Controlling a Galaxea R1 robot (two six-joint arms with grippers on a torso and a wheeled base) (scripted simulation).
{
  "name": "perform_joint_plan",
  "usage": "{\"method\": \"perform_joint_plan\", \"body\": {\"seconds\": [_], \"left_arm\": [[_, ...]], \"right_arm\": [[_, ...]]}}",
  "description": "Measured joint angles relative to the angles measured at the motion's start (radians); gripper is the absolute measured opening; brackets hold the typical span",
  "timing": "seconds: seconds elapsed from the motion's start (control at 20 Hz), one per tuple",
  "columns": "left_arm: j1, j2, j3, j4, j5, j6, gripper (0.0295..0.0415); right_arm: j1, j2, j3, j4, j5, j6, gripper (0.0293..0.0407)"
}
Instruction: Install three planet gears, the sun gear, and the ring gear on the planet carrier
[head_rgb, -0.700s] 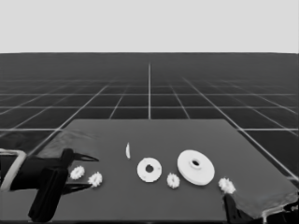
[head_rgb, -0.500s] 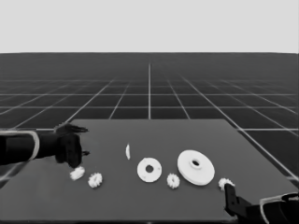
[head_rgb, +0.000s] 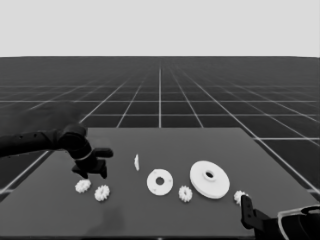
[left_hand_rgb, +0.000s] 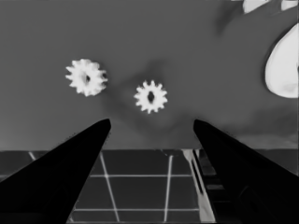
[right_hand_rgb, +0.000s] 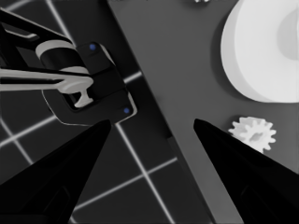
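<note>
While the right hand (head_rgb: 246, 207) is parked spread beside the counter's (head_rgb: 210, 145) corner, the left hand (head_rgb: 95, 165) is held released, empty; two planet gears (head_rgb: 83, 186) are seen just beneath its fingertips.

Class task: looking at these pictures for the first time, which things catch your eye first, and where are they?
The larger round part stands out, right of the table's middle, with the smaller round part to its left. The left gripper, fingers apart, hangs above two gears at the table's left end.

We see the dark table (head_rgb: 210, 145) bearing four gears (head_rgb: 102, 192) flanking the smaller round part (head_rgb: 160, 182), the larger round part (head_rgb: 210, 179) beside it, a thin white piece (head_rgb: 136, 161) behind.
</note>
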Motion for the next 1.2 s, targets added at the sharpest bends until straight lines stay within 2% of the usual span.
{"method": "perform_joint_plan", "body": {"seconds": [0.05,0.1,0.15,0.25,0.45,0.55,0.6,0.95,1.0,1.05,1.1,1.2], "left_arm": [[0.142,0.017,-0.042,0.112,-0.047,0.013,0.0385],[0.218,0.038,-0.092,0.168,-0.08,0.03,0.0385],[0.257,0.053,-0.13,0.197,-0.102,0.044,0.0385],[0.289,0.07,-0.17,0.221,-0.124,0.058,0.0385],[0.299,0.076,-0.184,0.227,-0.131,0.064,0.0385],[0.3,0.077,-0.187,0.229,-0.133,0.065,0.0315],[0.301,0.077,-0.188,0.23,-0.133,0.065,0.0312],[0.304,0.078,-0.191,0.231,-0.135,0.066,0.0312],[0.169,0.015,-0.039,0.093,-0.031,0.012,0.0312],[0.029,-0.006,0.009,-0.021,0.016,-0.007,0.0312],[-0.058,-0.007,0.012,-0.095,0.04,-0.008,0.0312],[-0.135,0.0,-0.004,-0.163,0.061,-0.002,0.0312]], "right_arm": [[0.0,0.0,0.0,0.0,0.0,0.0,0.0385],[0.0,0.0,0.0,0.0,0.0,0.0,0.0385],[0.0,0.0,0.0,0.0,0.0,0.0,0.0385],[0.0,0.0,0.0,0.0,0.0,0.0,0.0385],[0.0,0.0,0.0,0.0,0.0,0.0,0.0385],[0.0,0.0,0.0,0.0,0.0,0.0,0.0385],[0.0,0.0,0.0,0.0,0.0,0.0,0.0385],[0.0,0.0,0.0,0.0,0.0,0.0,0.0385],[0.0,0.0,0.0,0.0,0.0,0.0,0.0385],[0.0,0.0,0.0,0.0,0.0,0.0,0.0385],[0.0,0.0,0.0,0.0,0.0,0.0,0.0385],[0.0,0.0,0.0,0.0,0.0,0.0,0.0385]]}}
